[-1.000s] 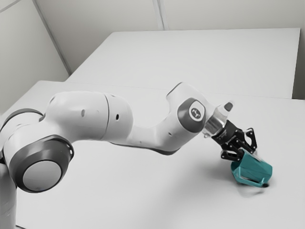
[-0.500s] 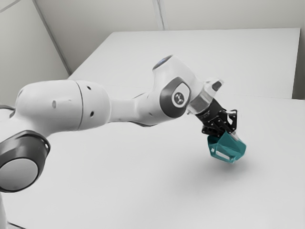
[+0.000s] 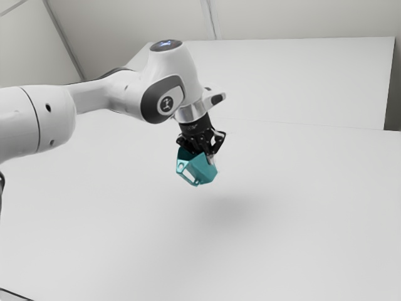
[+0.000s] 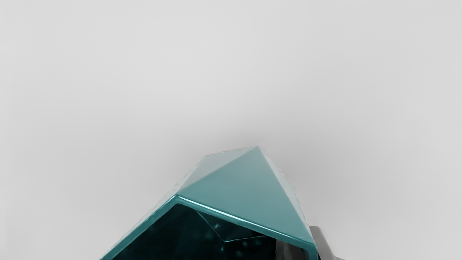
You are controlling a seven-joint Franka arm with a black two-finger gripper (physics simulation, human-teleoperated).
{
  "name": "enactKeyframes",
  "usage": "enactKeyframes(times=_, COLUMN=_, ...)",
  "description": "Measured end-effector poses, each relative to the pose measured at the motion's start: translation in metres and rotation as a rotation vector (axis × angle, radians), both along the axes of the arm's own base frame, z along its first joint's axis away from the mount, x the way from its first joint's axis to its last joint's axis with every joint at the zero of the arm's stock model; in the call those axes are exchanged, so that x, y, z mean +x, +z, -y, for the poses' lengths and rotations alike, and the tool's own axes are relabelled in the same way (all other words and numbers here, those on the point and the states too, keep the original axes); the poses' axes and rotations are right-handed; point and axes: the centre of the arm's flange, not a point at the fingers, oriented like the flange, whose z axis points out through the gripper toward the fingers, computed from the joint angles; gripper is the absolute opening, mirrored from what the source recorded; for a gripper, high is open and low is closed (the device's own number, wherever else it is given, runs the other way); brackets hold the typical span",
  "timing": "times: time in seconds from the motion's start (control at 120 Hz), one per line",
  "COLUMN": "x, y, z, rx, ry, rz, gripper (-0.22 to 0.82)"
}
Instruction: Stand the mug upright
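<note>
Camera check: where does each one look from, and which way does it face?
Exterior: off at the arm's side, facing down across the table; the arm comes in from the exterior view's left, claw at its end.
Wrist: on the arm's end, facing out past the fingers over the mug to the table; finger parts at the bottom edge.
Shared: mug, claw, table.
</note>
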Motion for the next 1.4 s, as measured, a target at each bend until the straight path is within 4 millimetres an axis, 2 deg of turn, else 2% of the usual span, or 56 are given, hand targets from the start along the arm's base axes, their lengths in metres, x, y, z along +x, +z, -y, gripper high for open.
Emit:
enactKeyframes(times=0.058, x=-0.003, y=-0.008, z=-0.017, rx=0.032, ry=0.007, rz=-0.021, gripper=-0.18)
enactKeyframes(times=0.175, x=-0.012, y=-0.019, z=-0.039, rx=0.089, ry=-0.004, rz=-0.045, gripper=-0.18)
enactKeyframes(times=0.458, x=-0.005, y=-0.039, z=-0.1, rx=0.152, ry=0.006, rz=-0.057, gripper=-0.18)
enactKeyframes(times=0.85, x=0.003, y=-0.088, z=-0.101, rx=0.159, ry=-0.053, rz=-0.087, gripper=-0.18)
enactKeyframes(times=1.142, x=0.007, y=-0.102, z=-0.1, rx=0.153, ry=-0.074, rz=-0.081, gripper=-0.18)
enactKeyframes(times=1.3, x=0.006, y=-0.093, z=-0.099, rx=0.144, ry=-0.083, rz=-0.074, gripper=0.18)
enactKeyframes(times=1.4, x=0.004, y=-0.079, z=-0.099, rx=0.14, ry=-0.087, rz=-0.061, gripper=0.34)
